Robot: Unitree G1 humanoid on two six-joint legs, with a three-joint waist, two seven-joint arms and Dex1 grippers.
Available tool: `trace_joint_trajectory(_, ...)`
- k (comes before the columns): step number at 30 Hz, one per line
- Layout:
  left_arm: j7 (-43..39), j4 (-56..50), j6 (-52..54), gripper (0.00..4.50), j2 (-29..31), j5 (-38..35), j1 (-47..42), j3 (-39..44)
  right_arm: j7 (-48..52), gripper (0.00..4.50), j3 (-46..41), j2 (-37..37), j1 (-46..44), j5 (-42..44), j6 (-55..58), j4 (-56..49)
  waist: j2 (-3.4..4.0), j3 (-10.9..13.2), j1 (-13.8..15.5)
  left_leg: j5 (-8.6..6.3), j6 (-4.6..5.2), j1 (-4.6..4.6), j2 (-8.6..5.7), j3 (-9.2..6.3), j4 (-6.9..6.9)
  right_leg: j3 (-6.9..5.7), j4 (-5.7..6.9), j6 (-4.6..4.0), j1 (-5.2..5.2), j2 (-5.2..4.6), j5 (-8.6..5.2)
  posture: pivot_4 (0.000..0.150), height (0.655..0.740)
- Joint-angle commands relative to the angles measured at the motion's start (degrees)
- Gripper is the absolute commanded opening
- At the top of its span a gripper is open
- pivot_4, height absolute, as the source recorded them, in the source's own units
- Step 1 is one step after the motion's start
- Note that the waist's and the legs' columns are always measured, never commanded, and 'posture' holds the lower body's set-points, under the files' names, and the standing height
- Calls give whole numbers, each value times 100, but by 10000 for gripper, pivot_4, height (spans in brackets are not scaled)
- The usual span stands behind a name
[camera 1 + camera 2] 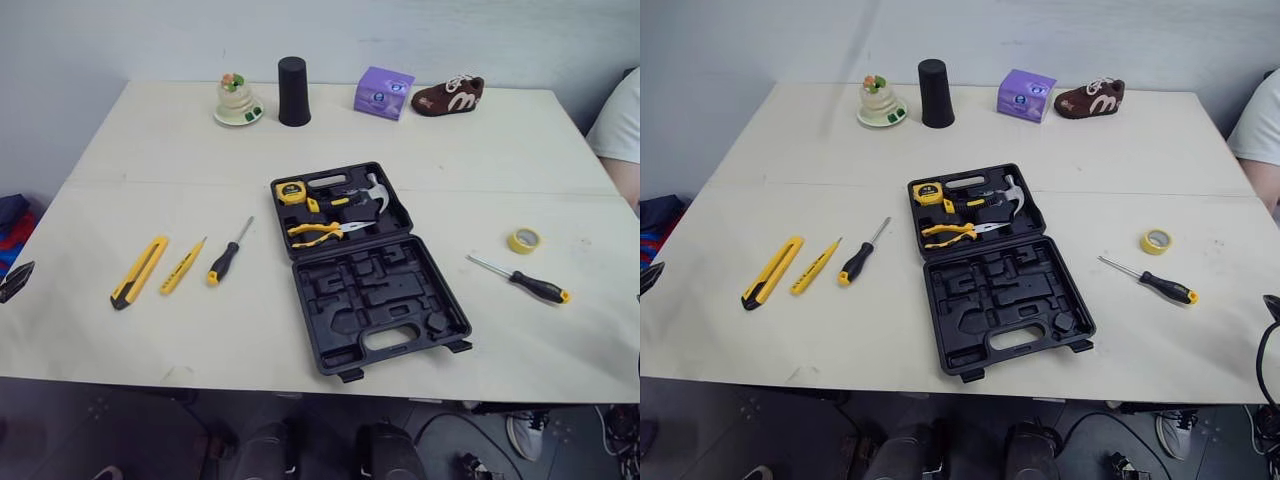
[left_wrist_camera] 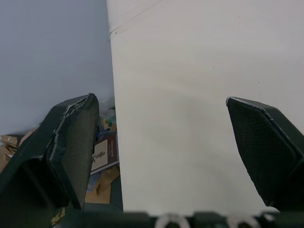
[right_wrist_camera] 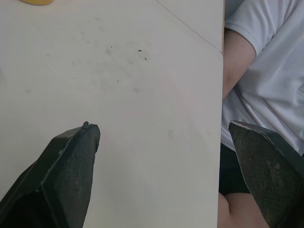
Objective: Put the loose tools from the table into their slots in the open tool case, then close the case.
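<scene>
The tool case (image 1: 365, 265) lies open at the middle of the table (image 1: 150, 150), its far half holding a tape measure (image 1: 291, 191), hammer (image 1: 365, 195) and pliers (image 1: 318, 233), its near half's moulded slots empty for the loose tools. Those lie flat on both sides: a utility knife (image 1: 138, 271), a slim yellow screwdriver (image 1: 183, 265) and a black-handled screwdriver (image 1: 226, 258) to its left, a second screwdriver (image 1: 520, 280) to its right near a tape roll (image 1: 523, 240) (likely not part of the set). The left gripper (image 2: 159, 99) and right gripper (image 3: 161, 124) hover over bare table near its edges, fingers spread wide and empty, so I judge no pick has begun.
</scene>
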Motion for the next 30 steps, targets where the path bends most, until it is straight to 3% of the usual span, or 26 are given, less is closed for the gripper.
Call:
trace_joint_trajectory(1,-159,-157,27,44739,-39,-174,-99,141,42,45000,-141,-10,-49,191,54,-318,0,0,-1,0,0,0,0,0,0,0,0,0,0,0,0,1500,7400)
trace_joint_trajectory(5,-600,-634,172,44739,-305,-293,-245,51,503,45000,-24,262,-163,507,733,-1315,0,0,-11,0,0,2,1,0,4,2,2,0,1,0,0,1500,7400)
trace_joint_trajectory(11,-1177,-2258,974,44739,-749,-612,131,-39,681,45000,163,525,-200,651,1429,-2693,0,0,9,-2,-3,-4,3,0,8,4,-1,0,0,5,0,1500,7400)
trace_joint_trajectory(15,-1098,-4806,2335,44739,-1280,-854,555,-655,899,45000,936,808,-761,717,2473,-3813,1,0,23,-1,0,-5,3,0,13,20,0,0,3,5,1,1500,7400)
trace_joint_trajectory(19,-967,-6294,3298,44739,-1513,-865,664,-1110,986,45000,1553,991,-1086,417,2856,-4270,1,1,116,-2,-1,-13,10,-6,21,52,1,-1,-2,13,2,1500,7400)
trace_joint_trajectory(20,-970,-6514,3510,45000,-1541,-846,641,-1243,929,39320,1681,1041,-1191,317,2859,-4293,1,1,122,-1,-3,-18,14,-9,21,57,-3,-1,-4,20,2,1500,7400)
trace_joint_trajectory(23,-807,-6823,4054,38061,-1644,-709,464,-1534,782,28902,1977,1219,-1560,48,2928,-4180,1,1,128,0,-3,-23,13,-7,24,65,-8,-1,-4,23,2,1500,7400)
trace_joint_trajectory(28,-541,-6950,4834,15003,-2132,-578,46,-2140,718,2987,2594,1585,-2234,-590,2621,-3612,1,1,128,0,-1,-31,12,-9,50,66,-2,0,-3,25,2,1500,7400)
trace_joint_trajectory(29,-504,-6912,4935,10145,-2216,-554,-15,-2213,730,0,2710,1630,-2313,-730,2485,-3496,1,1,129,0,-1,-33,12,-11,52,66,-3,-1,-3,25,2,1500,7400)
trace_joint_trajectory(30,-461,-6901,5060,5521,-2328,-548,-63,-2313,698,0,2808,1715,-2420,-833,2415,-3360,1,1,129,0,-1,-36,12,-12,52,65,-3,-1,-5,26,2,1500,7400)
